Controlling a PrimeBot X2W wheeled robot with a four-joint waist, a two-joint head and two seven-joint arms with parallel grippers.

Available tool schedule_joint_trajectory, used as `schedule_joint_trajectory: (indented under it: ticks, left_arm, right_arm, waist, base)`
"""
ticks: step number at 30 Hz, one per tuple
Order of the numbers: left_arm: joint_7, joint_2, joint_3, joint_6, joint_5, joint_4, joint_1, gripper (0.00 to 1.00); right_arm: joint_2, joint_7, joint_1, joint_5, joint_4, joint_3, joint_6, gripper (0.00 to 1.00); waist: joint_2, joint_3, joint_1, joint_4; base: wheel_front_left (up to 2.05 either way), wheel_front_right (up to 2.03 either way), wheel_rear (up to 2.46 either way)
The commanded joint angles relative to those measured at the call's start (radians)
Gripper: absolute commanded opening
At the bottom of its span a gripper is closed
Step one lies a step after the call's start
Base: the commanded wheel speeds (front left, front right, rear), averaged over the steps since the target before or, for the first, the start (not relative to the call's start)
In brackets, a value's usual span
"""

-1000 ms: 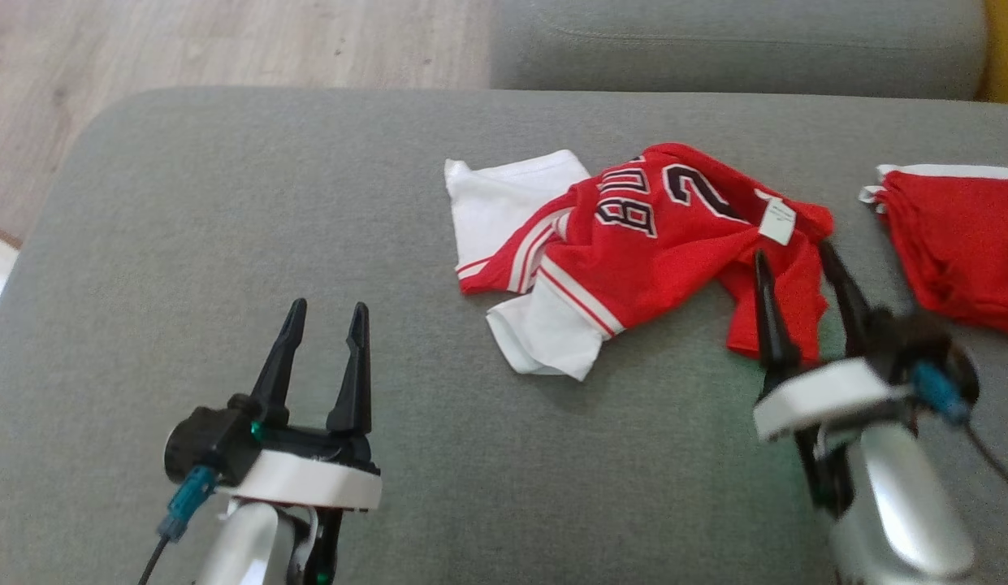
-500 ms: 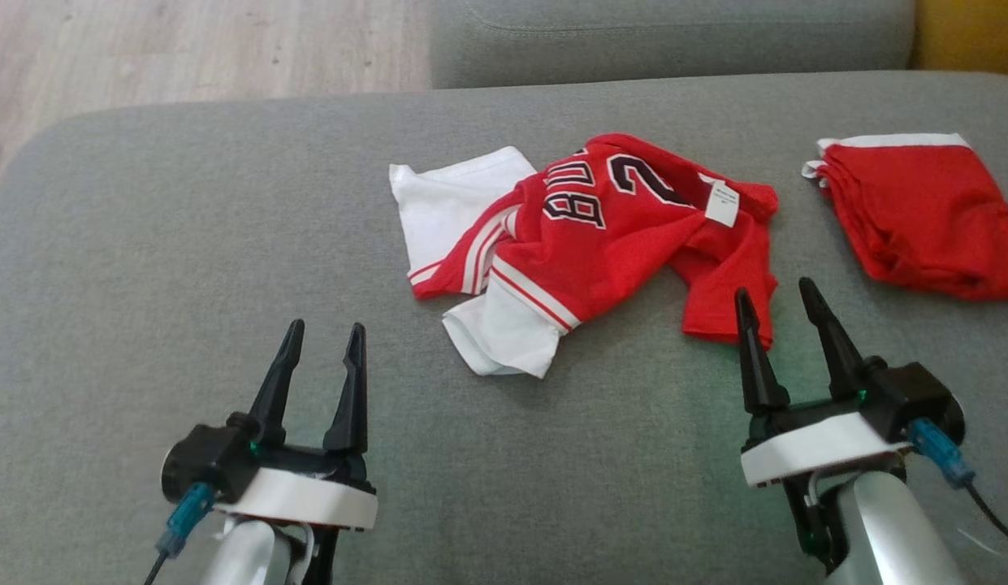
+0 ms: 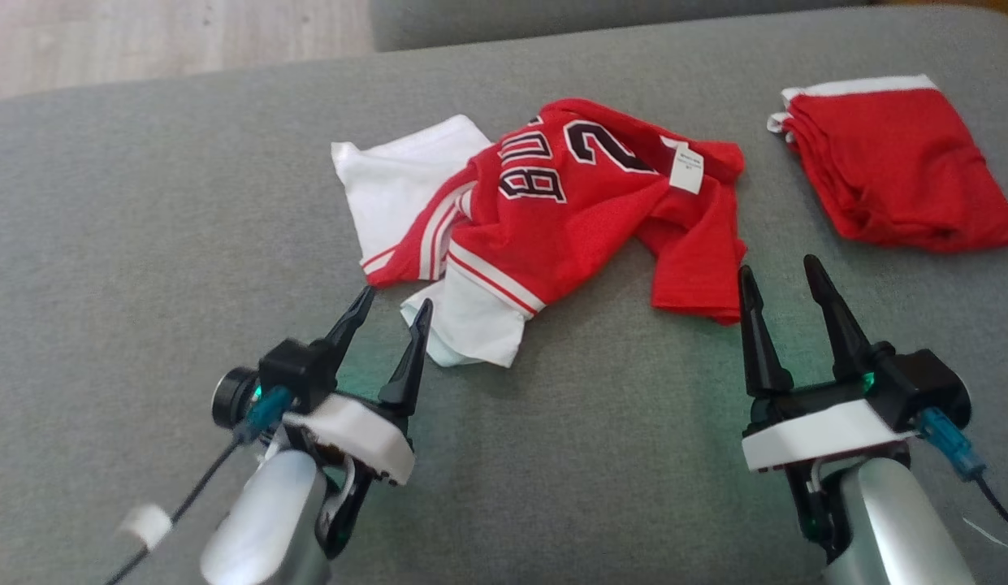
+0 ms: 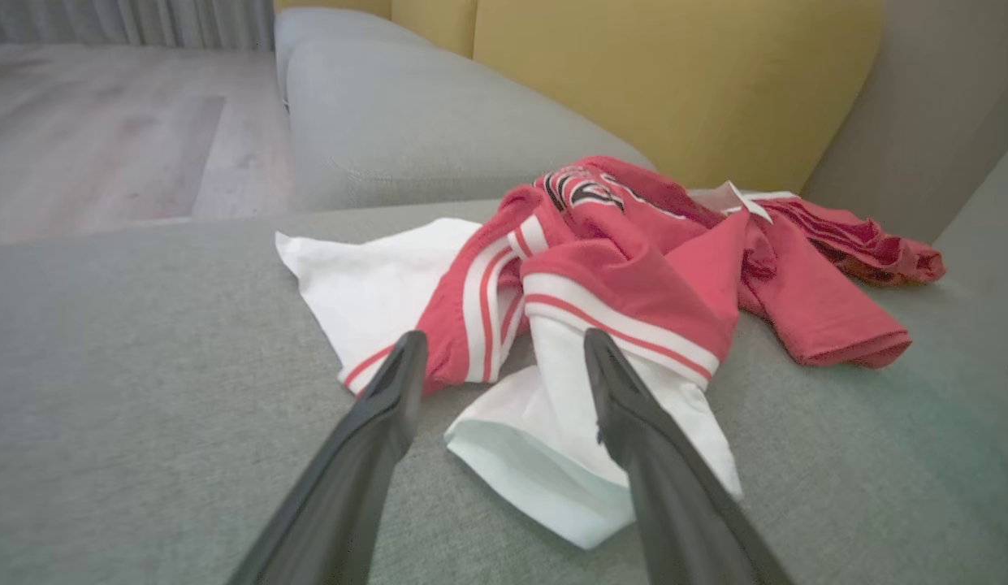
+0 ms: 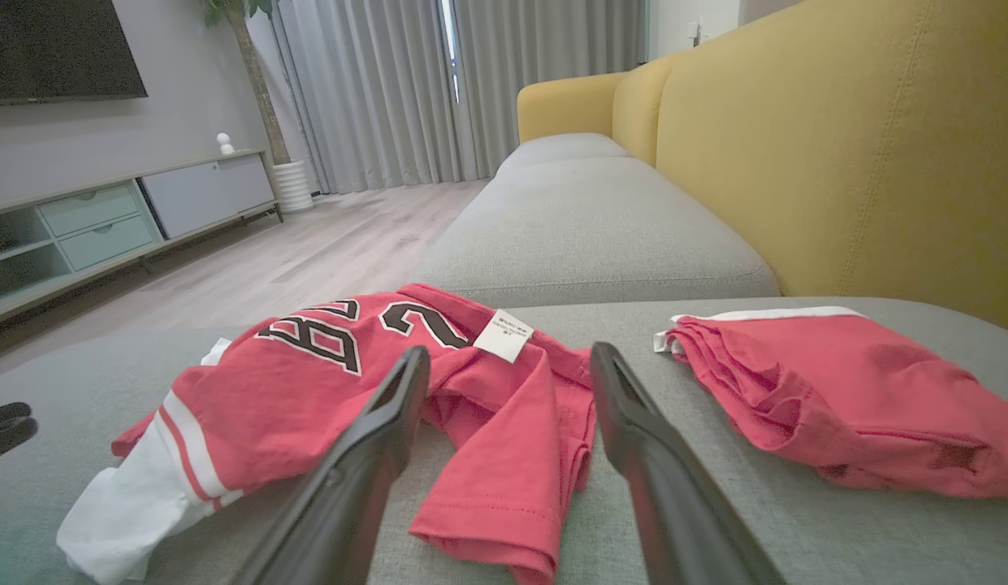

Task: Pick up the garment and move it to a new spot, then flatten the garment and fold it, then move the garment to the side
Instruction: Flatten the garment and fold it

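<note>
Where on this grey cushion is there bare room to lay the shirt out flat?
The widest bare patch is the grey cushion left of the crumpled jersey. Another lies nearer, between the left claw and right claw. Crowded on the right, where only a narrow gap parts the jersey from the folded red garment.

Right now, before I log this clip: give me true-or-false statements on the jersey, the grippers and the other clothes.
1. The left gripper is shut on the jersey. False: it is open, holding nothing.
2. The right gripper is open. True.
3. The jersey lies flat and smooth. False: it is crumpled.
4. A folded red garment lies apart from the jersey. True.
5. The clothes lie on a wooden table. False: on a grey sofa.
</note>
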Motion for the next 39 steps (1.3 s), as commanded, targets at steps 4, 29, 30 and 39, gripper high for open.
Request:
schedule_joint_trajectory:
  ticks: [4, 29, 30, 39]
  left_arm:
    - [0.050, 0.000, 0.022, 0.025, 0.010, 0.063, -0.084, 1.00]
    - [-0.040, 0.025, 0.066, 0.094, -0.032, 0.187, -0.123, 0.00]
    - [-0.040, 0.025, 0.066, 0.094, -0.032, 0.187, -0.123, 0.00]
    - [-0.122, 0.082, 0.217, 0.180, -0.068, 0.015, -0.070, 0.00]
  right_arm:
    - [0.001, -0.011, -0.047, 0.008, -0.038, 0.025, 0.007, 1.00]
    - [0.001, -0.011, -0.037, 0.027, -0.039, 0.003, 0.007, 1.00]
    - [0.001, -0.011, -0.037, 0.027, -0.039, 0.003, 0.007, 1.00]
    - [0.001, -0.011, -0.017, 0.028, -0.021, 0.014, 0.007, 1.00]
  waist:
    - [-0.0001, 0.028, -0.0001, -0.029]
    - [-0.0001, -0.008, -0.0001, -0.016]
    - [-0.0001, -0.008, -0.0001, -0.016]
    - [-0.0001, -0.055, -0.0001, 0.057]
  base:
    - [0.00, 0.00, 0.00]
    - [0.00, 0.00, 0.00]
    - [0.00, 0.00, 0.00]
    - [0.00, 0.00, 0.00]
